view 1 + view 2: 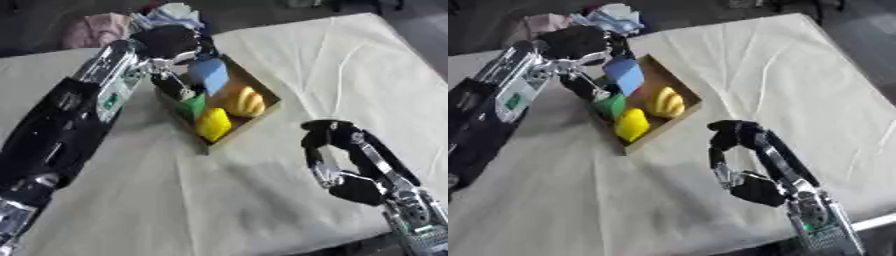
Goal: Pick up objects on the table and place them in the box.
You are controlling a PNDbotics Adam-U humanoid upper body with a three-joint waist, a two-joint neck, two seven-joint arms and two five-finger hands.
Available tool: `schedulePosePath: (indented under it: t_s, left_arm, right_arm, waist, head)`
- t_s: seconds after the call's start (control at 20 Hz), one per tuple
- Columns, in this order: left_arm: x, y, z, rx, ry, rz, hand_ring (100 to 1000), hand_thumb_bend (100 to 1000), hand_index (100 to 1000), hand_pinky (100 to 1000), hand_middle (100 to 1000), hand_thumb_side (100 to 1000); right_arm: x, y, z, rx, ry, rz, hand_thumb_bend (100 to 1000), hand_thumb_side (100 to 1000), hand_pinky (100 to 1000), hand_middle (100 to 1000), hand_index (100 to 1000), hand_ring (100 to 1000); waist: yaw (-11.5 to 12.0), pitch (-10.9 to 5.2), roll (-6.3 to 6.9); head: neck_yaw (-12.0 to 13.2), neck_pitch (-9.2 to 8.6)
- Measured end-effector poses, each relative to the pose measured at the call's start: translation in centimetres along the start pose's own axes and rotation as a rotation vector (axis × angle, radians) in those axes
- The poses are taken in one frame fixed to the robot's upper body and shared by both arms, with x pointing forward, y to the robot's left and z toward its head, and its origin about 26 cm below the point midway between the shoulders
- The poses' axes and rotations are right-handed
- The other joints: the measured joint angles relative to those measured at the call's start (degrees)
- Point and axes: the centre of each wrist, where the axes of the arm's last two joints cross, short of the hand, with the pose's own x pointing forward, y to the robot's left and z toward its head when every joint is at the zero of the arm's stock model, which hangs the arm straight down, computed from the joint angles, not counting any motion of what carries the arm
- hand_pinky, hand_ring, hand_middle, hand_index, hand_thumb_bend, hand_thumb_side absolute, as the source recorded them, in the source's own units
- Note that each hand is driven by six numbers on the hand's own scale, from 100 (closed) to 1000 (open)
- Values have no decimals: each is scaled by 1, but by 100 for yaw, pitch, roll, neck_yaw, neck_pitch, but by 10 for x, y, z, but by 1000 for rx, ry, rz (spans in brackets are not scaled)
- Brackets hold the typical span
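Observation:
A brown cardboard box (264, 89) lies on the cream tablecloth left of centre. In it are a green block (192, 106), a yellow object (213, 124) and an orange-yellow ridged object (245, 101). A blue block (210, 75) stands tilted at the box's far end. My left hand (171, 42) hangs over that end, one finger reaching down the block's left side and the others at its top, curled round it. My right hand (750, 187) rests at the lower right, fingers (732, 131) raised and loosely curved, with nothing in it.
Bundled pink cloth (96, 27) and white-blue cloth (171, 15) lie past the table's far edge behind the box. The tablecloth (219, 200) spreads wrinkled toward the front and right. The table's edge runs close under my right forearm (420, 220).

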Motion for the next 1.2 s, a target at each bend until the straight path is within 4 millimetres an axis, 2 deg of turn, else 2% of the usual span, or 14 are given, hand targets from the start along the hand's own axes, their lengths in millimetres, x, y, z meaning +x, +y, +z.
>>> schedulePosePath:
  t_s: [0.15, 0.45, 0.75, 0.95, 1.2]
  left_arm:
    - [2, -5, -3, -9, 20, -17, 739, 262, 898, 758, 800, 174]
    - [-1, -18, -3, -35, 57, -34, 771, 288, 938, 782, 860, 202]
    - [-6, -14, 4, 0, 63, -15, 755, 236, 897, 777, 818, 176]
    - [-16, 5, 26, 90, 68, 17, 738, 176, 878, 768, 796, 180]
    - [-28, 26, 79, 241, 102, 126, 726, 149, 874, 760, 786, 229]
  right_arm:
    - [0, 1, 0, 4, -3, -2, 100, 376, 636, 586, 797, 646]
    - [1, 2, -1, 5, -5, -5, 100, 374, 636, 586, 796, 646]
    - [1, 2, -1, 4, -5, -5, 100, 369, 636, 586, 796, 646]
    - [0, 0, 0, -5, 1, -4, 100, 370, 635, 585, 795, 645]
    - [0, -2, 1, -22, 7, 3, 100, 367, 635, 586, 793, 646]
  waist:
    - [-19, 0, 0]
    - [-19, 0, 0]
    - [21, 0, 0]
    - [118, 0, 0]
    - [290, 0, 0]
  head:
    - [12, -2]
    - [29, -24]
    - [3, -43]
    - [-55, -43]
    - [-130, -42]
